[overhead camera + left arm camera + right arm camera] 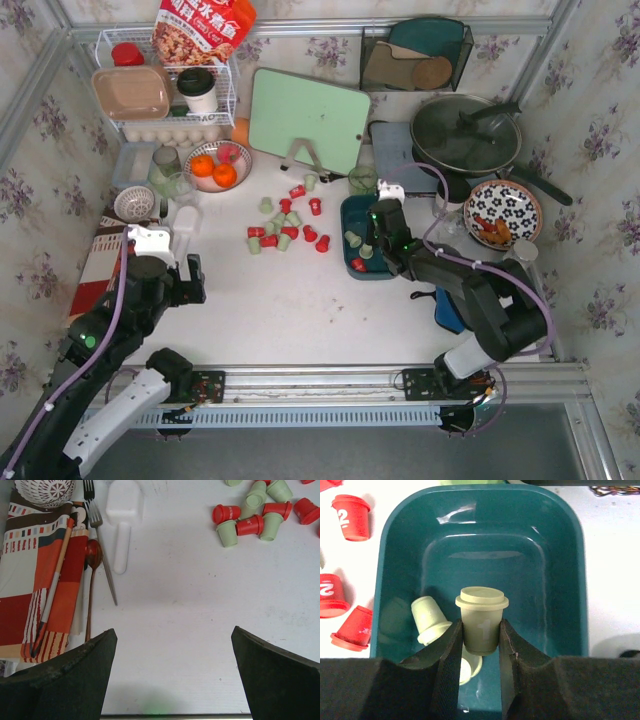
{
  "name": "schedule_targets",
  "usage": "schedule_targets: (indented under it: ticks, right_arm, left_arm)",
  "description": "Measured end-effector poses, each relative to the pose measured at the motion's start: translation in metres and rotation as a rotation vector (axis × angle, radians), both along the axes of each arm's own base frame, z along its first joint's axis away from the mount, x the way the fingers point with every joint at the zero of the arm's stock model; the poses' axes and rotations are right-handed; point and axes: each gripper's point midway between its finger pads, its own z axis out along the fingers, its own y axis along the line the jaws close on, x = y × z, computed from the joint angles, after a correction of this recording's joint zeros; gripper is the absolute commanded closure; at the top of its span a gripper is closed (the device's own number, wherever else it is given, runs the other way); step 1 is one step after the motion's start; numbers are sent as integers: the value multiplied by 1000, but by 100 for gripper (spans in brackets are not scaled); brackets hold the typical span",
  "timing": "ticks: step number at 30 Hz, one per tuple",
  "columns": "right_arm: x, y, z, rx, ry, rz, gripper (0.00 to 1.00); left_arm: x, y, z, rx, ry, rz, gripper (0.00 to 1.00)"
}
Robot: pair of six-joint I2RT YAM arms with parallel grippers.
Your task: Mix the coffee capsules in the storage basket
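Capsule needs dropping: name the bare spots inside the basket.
Bare in the storage basket: the far half, up to the back wall, and the strip along the right wall. Crowded: the near-left corner, where pale green capsules lie.

free: near table (300, 320) | obstacles: coffee capsules (287, 232) mid-table, storage basket (345, 212) right, fork (102, 545) left
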Motion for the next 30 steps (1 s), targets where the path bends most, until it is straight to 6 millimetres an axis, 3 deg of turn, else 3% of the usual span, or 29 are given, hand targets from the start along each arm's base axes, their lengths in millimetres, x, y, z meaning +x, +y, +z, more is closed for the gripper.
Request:
schedule_targets:
  ticks: [5, 8, 20, 30]
  right_arm:
    - [5, 17, -14, 25, 46, 60, 51]
    - [3, 20, -17, 33, 61, 82, 43]
    - [-13, 34, 14, 119, 5, 169, 39]
    - [-39, 2, 36, 142, -159, 92, 41]
  left_arm:
    - [1, 0, -2, 4, 10, 3, 1]
    - [1, 0, -2, 4, 13, 4, 1]
    - [3, -1, -6, 9, 32, 7, 1]
    - [12, -5, -10, 9, 93, 41, 1]
